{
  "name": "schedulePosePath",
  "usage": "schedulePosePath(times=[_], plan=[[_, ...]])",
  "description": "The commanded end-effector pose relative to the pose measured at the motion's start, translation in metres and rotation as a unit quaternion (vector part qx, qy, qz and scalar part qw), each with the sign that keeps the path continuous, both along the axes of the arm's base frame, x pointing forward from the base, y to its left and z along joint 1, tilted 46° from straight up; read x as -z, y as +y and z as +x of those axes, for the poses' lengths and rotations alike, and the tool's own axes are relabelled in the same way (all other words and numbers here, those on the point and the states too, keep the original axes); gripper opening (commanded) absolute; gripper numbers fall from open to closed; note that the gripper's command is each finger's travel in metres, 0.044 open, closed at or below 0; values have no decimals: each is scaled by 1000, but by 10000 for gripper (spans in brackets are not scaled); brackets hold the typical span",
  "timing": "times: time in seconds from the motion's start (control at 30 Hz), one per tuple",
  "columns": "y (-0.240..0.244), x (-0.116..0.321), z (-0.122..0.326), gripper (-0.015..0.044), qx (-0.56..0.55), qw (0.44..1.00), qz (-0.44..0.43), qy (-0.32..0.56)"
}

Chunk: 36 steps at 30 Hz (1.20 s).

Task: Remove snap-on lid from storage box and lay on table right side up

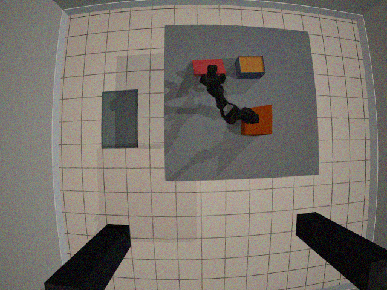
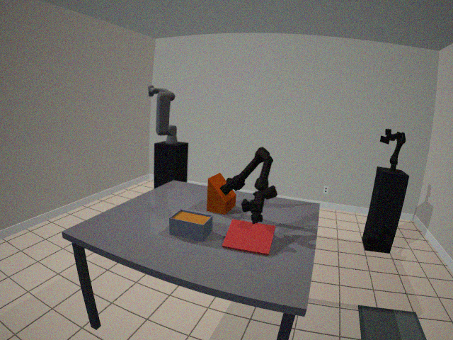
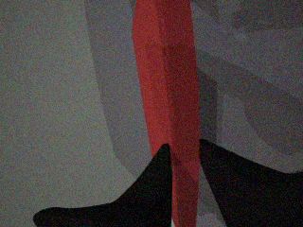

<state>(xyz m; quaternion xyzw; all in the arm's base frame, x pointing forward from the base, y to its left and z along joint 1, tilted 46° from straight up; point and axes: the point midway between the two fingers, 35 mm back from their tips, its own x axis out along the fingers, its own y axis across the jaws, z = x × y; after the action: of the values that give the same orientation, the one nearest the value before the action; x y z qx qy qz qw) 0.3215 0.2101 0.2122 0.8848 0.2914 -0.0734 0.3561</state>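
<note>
The red lid (image 1: 199,65) (image 2: 248,237) (image 3: 177,85) is off the box and tilted, its broad face toward the exterior camera. My gripper (image 1: 212,69) (image 2: 257,220) (image 3: 184,147) is shut on the lid's edge nearest the arm, and the lid's red rim runs between the fingers in the wrist view. The lid's far edge is low over the table; whether it touches cannot be told. The blue-grey storage box (image 1: 251,75) (image 2: 190,228) stands upright and open beside the lid, its inside orange. The lid's other side is hidden in the exterior view.
An orange wedge-shaped block (image 1: 263,124) (image 2: 216,199) stands by the arm's base on the grey table (image 1: 281,150) (image 2: 132,241). The table's edge lies on the lid's side away from the box. Two other arms stand on black pedestals (image 2: 170,164) (image 2: 383,212) away from the table.
</note>
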Motion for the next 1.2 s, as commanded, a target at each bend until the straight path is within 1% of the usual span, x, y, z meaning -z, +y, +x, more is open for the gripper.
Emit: schedulePosePath(times=[0.0, 0.73, 0.77, 1.07, 1.1, 1.13, 1.17], plan=[[6, 13, -2, 0, -7, 1000, -6, 13], [19, 26, -1, 0, -7, 1000, -5, 14], [15, 15, 1, 26, -4, 1000, -3, 6], [14, 14, 1, 262, -7, 1000, -5, 13], [14, 14, 1, 275, -7, 1000, -5, 13], [14, 14, 1, 275, -7, 1000, -5, 13], [14, 14, 0, 301, -7, 1000, -5, 13]])
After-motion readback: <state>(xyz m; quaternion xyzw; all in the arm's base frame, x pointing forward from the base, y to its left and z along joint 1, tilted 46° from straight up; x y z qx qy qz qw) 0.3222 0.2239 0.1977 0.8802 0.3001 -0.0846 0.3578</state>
